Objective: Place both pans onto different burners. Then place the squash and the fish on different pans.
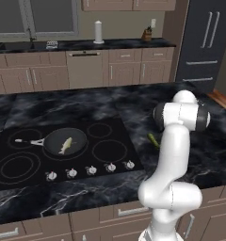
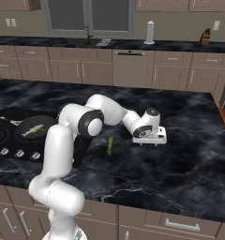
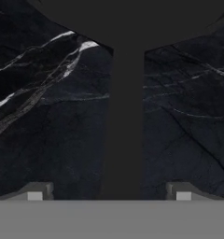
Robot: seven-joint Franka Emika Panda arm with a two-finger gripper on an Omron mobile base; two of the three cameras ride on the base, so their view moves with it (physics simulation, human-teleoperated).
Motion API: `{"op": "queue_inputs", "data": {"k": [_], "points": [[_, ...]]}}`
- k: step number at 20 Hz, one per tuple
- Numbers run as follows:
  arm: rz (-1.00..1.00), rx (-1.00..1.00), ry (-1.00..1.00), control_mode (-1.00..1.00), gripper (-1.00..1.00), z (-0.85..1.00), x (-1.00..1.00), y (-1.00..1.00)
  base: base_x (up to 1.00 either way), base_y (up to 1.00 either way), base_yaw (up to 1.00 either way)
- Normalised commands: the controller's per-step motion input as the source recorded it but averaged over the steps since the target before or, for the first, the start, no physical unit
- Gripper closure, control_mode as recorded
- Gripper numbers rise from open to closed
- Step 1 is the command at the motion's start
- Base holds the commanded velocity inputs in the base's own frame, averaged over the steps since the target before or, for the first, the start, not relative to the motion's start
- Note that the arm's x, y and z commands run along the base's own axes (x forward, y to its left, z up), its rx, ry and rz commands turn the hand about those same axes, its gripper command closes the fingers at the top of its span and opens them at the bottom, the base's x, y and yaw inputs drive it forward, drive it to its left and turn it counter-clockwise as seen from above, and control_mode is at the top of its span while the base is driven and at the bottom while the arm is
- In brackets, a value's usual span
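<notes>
While one frying pan sits on the middle burner of the black cooktop with the fish lying in it, the squash lies on the dark marble surface right of the cooktop. Farther right, the pincer hangs low over a second pan's handle, fingers spread wide to either side, gripping nothing.

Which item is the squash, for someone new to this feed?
Find the glossy black cooktop set in the dark marble counter. Right of it, on bare marble, lies the slim green squash. Unlike the pale fish, it sits in no pan.
</notes>
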Motion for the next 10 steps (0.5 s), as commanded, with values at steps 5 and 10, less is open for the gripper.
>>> {"op": "queue_inputs", "data": {"k": [5,10], "points": [[0.0,0.0,0.02,-1.0,1.0,-0.02,0.01,0.0,0.0,0.0,0.0],[0.0,0.0,0.0,-1.0,1.0,0.01,0.0,0.0,0.0,0.0,0.0]]}}
